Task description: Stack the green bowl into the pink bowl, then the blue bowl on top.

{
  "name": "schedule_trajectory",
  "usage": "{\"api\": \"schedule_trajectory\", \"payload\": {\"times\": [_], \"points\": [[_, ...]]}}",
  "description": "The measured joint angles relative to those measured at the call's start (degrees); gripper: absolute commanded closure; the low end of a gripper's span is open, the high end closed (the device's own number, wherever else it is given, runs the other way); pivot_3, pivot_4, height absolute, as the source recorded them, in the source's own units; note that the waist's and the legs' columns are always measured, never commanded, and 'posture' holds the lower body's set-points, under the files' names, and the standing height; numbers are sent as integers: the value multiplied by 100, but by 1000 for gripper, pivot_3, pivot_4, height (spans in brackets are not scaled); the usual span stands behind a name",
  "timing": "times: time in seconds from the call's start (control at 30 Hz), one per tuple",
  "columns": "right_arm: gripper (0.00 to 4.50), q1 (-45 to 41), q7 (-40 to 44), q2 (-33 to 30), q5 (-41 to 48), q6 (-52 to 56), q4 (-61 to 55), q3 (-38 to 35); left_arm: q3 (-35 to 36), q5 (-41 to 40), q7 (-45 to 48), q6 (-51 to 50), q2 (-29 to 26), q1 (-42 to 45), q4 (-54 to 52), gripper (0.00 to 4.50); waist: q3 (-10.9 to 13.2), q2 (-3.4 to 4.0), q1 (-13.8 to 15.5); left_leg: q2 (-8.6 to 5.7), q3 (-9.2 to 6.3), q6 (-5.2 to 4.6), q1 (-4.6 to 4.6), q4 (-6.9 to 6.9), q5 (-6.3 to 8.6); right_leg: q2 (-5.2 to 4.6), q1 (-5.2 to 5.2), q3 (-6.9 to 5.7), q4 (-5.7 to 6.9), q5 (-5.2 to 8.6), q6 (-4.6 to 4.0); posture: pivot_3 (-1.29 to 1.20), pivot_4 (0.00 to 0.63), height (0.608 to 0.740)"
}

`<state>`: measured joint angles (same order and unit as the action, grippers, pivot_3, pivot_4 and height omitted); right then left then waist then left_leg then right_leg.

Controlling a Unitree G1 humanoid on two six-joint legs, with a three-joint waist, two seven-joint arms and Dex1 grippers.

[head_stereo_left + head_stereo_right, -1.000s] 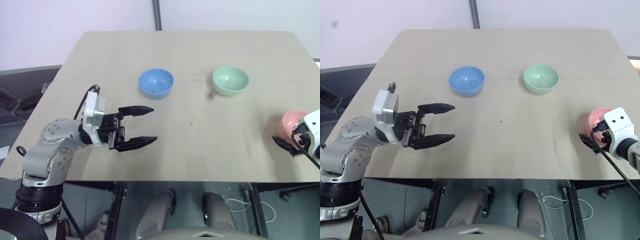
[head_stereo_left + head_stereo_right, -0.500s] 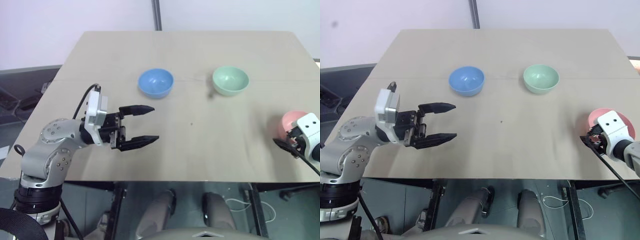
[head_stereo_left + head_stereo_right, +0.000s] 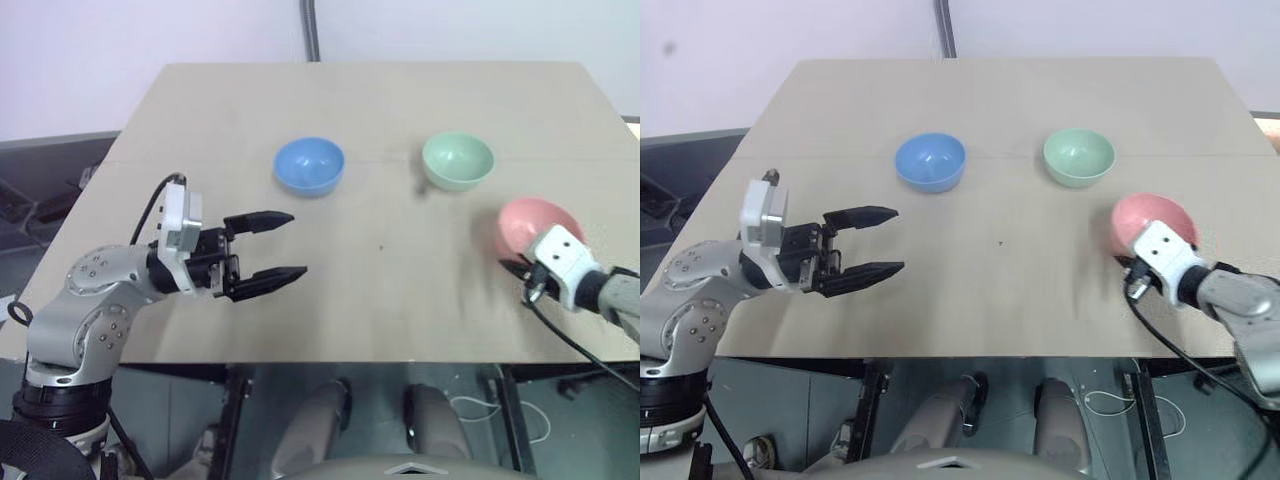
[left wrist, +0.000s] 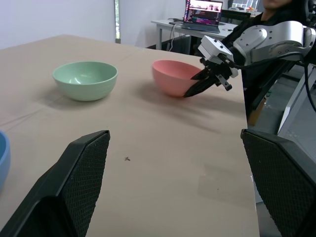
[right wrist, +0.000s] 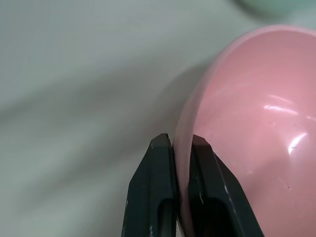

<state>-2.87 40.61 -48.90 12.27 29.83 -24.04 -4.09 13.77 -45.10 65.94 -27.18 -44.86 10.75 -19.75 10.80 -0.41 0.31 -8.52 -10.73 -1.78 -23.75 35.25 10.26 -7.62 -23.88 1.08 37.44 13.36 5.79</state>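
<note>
Pink bowl (image 5: pixel 247 123) sits rim-pinched in the closed right pincer (image 5: pixel 181 148) slightly above a tan tabletop (image 3: pixel 400 290); left pincer (image 3: pixel 275 244) gapes empty; laptop desk (image 4: pixel 197 24) beyond.

Left arm bent at the elbow, forearm reaching in from the robot's left. Left gripper (image 3: pixel 283 245) points level toward the robot's right, black fingers (image 3: pixel 262 219) spread wide, nothing between them, hovering above the tabletop (image 3: pixel 380 300).

Right arm comes in from the robot's right, wrist angled downward. Right gripper (image 5: pixel 181 143) pinched closed on the near rim of the pink bowl (image 3: pixel 535 222), one finger outside the wall, one inside.
</note>
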Motion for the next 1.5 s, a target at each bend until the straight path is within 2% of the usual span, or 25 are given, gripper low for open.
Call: {"api": "schedule_trajectory", "payload": {"times": [0.1,0.37,0.5,0.77,0.87,0.93,0.97,1.0,1.03,1.07,1.17,1.3,1.4,1.5], "points": [[4451,-492,113,340,-139,-169,-108,792,32,5,-51,9,0,-23,-2,0,0,0,7,3,-4,1,-3,-1,0,6,-1,-3,-4,-6,-11,0,150,740],[4451,-1226,174,911,-722,-516,224,1848,252,15,-87,57,-58,-340,-23,0,1,-1,26,12,-5,4,-3,-6,1,19,-5,-3,-12,-24,-8,0,150,740],[4451,-1389,182,812,-1076,-635,433,1977,289,15,-116,116,-62,-429,-98,0,0,-3,60,10,-4,4,-4,-5,1,20,-2,-1,-15,-24,-9,0,150,740],[4451,-1653,500,1001,-1218,-540,384,2275,363,44,-147,191,-29,-628,-209,0,0,-3,-8,45,0,12,1,-6,5,51,-7,5,-15,-34,-25,0,150,740],[4451,-1768,605,877,-1340,-411,378,2346,363,51,-181,232,18,-640,-230,0,0,-3,2,54,2,16,2,-5,6,60,-7,4,-15,-30,-43,0,150,740],[3597,-1801,734,738,-1297,-280,355,2300,364,57,-197,242,21,-652,-230,0,-1,-3,23,55,3,16,3,-5,6,61,-6,4,-15,-29,-47,0,150,740],[3406,-1801,822,703,-1223,-182,347,2245,364,58,-198,252,24,-662,-230,0,-1,-4,38,56,3,16,2,-5,6,62,-6,4,-16,-29,-47,0,150,740],[2843,-1789,926,675,-1125,-82,344,2203,364,60,-198,261,28,-686,-230,0,-1,-3,42,56,3,16,2,-5,6,62,-7,4,-17,-29,-48,0,150,740],[2577,-1779,1010,652,-1063,-21,315,2201,364,63,-198,263,36,-709,-230,0,-1,-3,40,57,4,16,2,-5,6,62,-7,4,-18,-30,-48,0,150,740],[1938,-1753,1083,639,-995,25,235,2203,364,66,-199,265,55,-718,-230,0,-1,-3,40,59,4,16,1,-5,6,64,-8,4,-21,-30,-47,0,150,740],[746,-1709,1157,664,-798,160,-36,2165,363,69,-198,282,91,-725,-230,0,0,-3,32,63,5,16,0,-5,6,68,-8,5,-26,-33,-45,0,150,740],[746,-1847,1275,810,31,563,-300,1471,362,73,-201,310,155,-726,-229,0,0,-3,35,65,7,16,-2,-5,7,69,-9,7,-29,-37,-46,0,150,740],[746,-2445,1454,706,548,564,-235,867,361,92,-204,359,183,-723,-227,0,0,-3,32,69,13,23,0,-5,10,71,-8,7,-33,-41,-45,0,150,740],[746,-3200,1509,468,147,-328,821,874,346,114,-242,401,225,-680,-217,0,0,-3,25,73,24,24,4,-5,11,76,-3,6,-42,-40,-44,0,150,740]]}}
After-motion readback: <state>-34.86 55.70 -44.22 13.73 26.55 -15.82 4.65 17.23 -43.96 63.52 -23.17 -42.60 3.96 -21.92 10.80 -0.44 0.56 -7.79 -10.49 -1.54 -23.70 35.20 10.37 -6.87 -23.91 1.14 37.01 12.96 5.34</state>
